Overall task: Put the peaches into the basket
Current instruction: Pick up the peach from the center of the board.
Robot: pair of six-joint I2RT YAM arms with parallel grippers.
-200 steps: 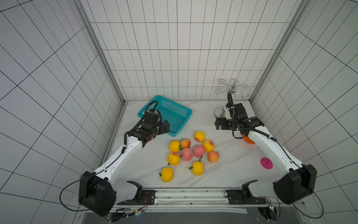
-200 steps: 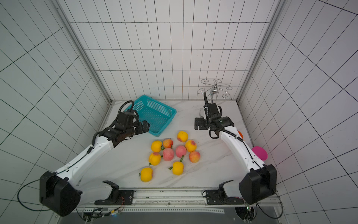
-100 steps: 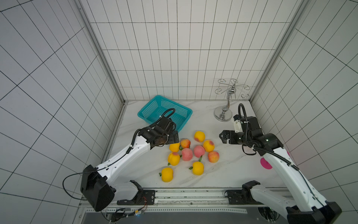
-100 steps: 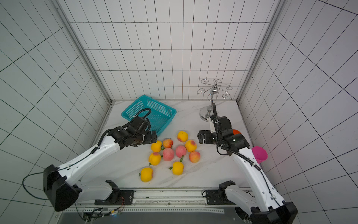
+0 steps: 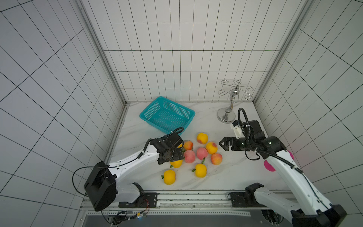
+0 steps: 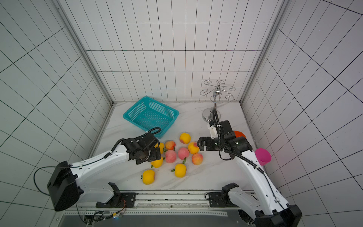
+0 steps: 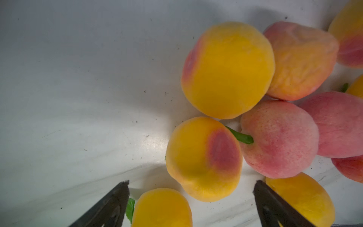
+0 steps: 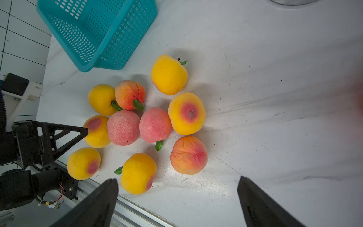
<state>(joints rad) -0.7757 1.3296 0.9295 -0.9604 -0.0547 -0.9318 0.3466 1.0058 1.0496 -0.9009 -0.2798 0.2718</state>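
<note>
Left wrist view: left hand (image 7: 191, 183) spread wide, empty, over a blushed yellow peach (image 7: 202, 159); right hand (image 8: 176, 178) apart too. All peaches (image 5: 202, 153) on table (image 5: 225, 176); basket (image 5: 177, 104) empty. Looks like first pick: descend, straddle it, close.

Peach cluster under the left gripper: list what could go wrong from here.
1. The left gripper, open over the blushed yellow peach, has a pink peach touching that fruit; closing could nudge it and scatter the cluster.
2. The right gripper, also open, points at the same cluster; the arms could clash.
</note>
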